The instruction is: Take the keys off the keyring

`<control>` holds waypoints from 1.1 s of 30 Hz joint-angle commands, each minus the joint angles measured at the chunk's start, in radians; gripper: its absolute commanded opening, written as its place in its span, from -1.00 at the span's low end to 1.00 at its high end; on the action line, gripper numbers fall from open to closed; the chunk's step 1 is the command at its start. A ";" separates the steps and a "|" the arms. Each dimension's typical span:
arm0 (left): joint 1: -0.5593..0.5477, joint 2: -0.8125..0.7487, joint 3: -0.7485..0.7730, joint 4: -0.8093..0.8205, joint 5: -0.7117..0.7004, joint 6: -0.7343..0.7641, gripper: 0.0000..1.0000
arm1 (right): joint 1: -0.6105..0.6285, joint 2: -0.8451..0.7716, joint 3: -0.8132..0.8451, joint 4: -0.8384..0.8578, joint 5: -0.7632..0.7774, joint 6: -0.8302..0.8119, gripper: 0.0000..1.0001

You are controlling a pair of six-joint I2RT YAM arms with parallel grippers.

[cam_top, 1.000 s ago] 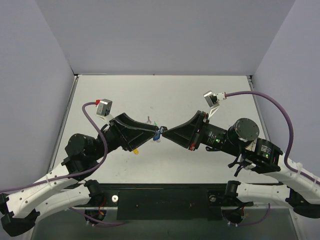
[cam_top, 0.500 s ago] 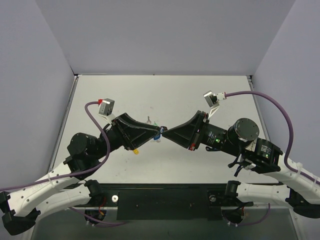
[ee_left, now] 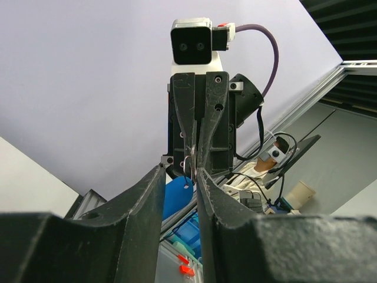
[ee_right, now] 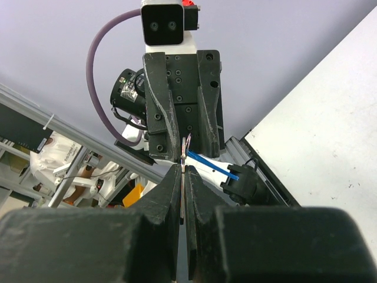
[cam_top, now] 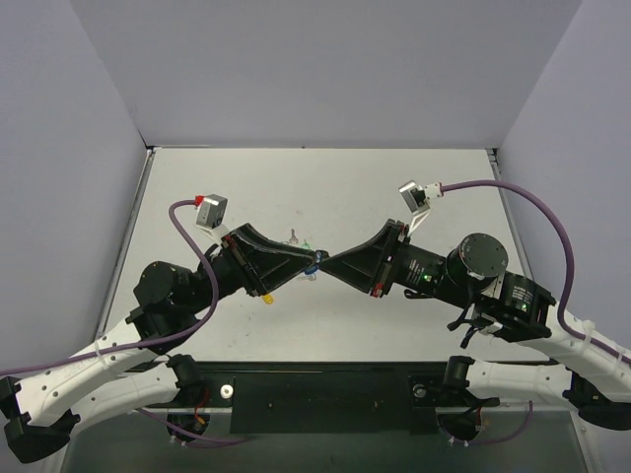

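From above, we see the left gripper (cam_top: 312,260) and right gripper (cam_top: 325,263) meeting tip to tip over the middle of a matte white table (cam_top: 394,187), with plain grey walls (cam_top: 325,69) around it. The left wrist view shows its smooth black fingers (ee_left: 147,200) closing on the oblong blue plastic keyring tag (ee_left: 175,197). In the right wrist view, the right gripper is pinched tight on a thin silver metal key (ee_right: 185,154), just beside that tag.

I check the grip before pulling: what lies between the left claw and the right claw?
Only the keyring with its blue tag lies there, bridging the short gap between left claw and right claw. The left wrist view shows it best.
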 commanded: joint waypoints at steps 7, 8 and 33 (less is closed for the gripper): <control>-0.005 -0.019 0.044 0.005 0.009 0.026 -0.62 | 0.007 -0.007 -0.012 0.050 -0.009 0.008 -1.00; -0.003 -0.018 0.046 0.002 0.009 0.026 -0.70 | 0.007 -0.010 -0.010 0.050 -0.009 0.008 -1.00; -0.005 -0.038 0.027 0.006 0.008 0.014 -1.00 | 0.004 0.018 0.027 0.042 0.005 -0.012 -0.52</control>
